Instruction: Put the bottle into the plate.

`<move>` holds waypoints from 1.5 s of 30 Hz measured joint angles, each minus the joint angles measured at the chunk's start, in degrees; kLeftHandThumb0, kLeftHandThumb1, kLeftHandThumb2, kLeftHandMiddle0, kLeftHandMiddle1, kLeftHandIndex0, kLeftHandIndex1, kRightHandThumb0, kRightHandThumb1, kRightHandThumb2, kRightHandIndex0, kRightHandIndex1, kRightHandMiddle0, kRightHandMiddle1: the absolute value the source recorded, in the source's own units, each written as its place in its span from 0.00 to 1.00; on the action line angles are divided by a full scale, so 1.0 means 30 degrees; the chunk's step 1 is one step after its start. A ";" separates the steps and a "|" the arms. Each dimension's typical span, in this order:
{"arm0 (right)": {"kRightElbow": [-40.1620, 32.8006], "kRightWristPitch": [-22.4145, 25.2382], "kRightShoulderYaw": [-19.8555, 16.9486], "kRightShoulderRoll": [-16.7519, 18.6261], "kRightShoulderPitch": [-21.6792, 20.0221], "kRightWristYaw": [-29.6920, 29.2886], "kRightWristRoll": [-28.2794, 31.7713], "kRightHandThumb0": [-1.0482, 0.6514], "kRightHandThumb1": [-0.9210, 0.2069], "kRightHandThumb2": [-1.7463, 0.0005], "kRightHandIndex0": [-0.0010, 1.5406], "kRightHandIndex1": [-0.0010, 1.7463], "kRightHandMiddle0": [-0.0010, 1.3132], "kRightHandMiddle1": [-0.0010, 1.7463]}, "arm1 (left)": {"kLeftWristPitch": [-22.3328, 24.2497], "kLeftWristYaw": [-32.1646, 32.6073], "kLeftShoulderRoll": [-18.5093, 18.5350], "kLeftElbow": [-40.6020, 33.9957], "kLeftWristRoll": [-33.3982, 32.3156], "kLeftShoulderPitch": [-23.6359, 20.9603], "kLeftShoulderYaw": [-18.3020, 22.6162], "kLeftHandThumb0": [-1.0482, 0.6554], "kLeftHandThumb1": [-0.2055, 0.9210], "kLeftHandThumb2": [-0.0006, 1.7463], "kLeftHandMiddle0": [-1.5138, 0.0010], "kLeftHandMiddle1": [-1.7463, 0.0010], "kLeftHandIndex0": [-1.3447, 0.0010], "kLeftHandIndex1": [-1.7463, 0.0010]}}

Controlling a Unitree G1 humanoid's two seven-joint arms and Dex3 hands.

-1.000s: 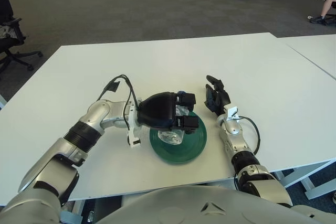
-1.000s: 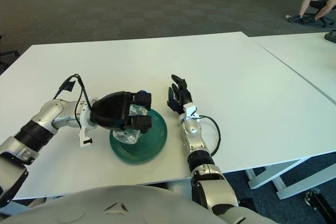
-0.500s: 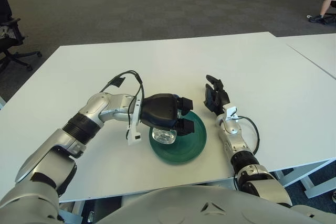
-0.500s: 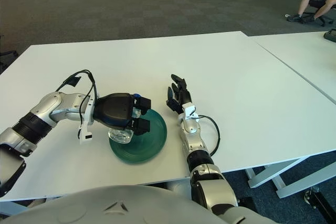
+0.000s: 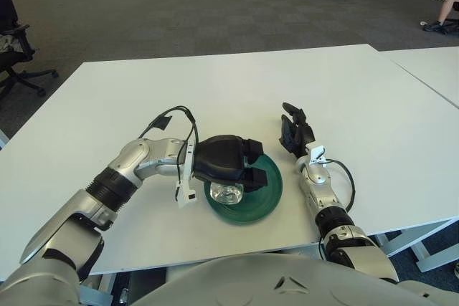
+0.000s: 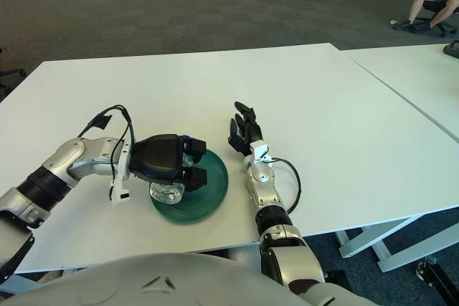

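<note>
- Clear plastic bottle [image 5: 229, 193] sits low over the green plate [image 5: 267, 190], left hand [image 5: 228, 161] clamped around it
- Placing step; next, fingers must release
- Right hand [image 5: 295, 132] idles just right of the plate, fingers spread

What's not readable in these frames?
- Bottle: both eye views show its clear lower end; the left hand covers most of the rest, including most of the cap.
- Whether the bottle touches the plate: the contact is hidden under that hand.
- Right hand, beside the plate's right: palm side faces away.
</note>
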 measured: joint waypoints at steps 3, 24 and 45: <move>0.0013 0.0000 0.0006 0.0005 -0.0011 -0.0033 -0.0015 0.22 0.00 0.54 0.17 0.00 0.00 0.36 | -0.0160 0.0212 -0.0110 0.0067 0.0465 -0.0120 0.0144 0.61 0.20 0.95 0.45 0.01 0.55 0.00; 0.0503 -0.0110 0.0057 -0.0003 -0.0202 -0.0410 -0.0180 0.22 0.00 0.54 0.17 0.00 0.00 0.37 | -0.0721 0.0309 -0.0336 0.0185 0.0636 -0.0209 0.0557 0.61 0.19 0.96 0.44 0.01 0.54 0.00; 0.0426 0.0341 -0.0018 0.0045 -0.0356 -0.0403 -0.0012 0.20 0.00 0.55 0.18 0.01 0.00 0.37 | -0.0035 0.9998 -0.0542 0.1086 0.8815 -0.0567 0.0851 0.11 1.00 0.49 0.94 0.91 0.99 0.75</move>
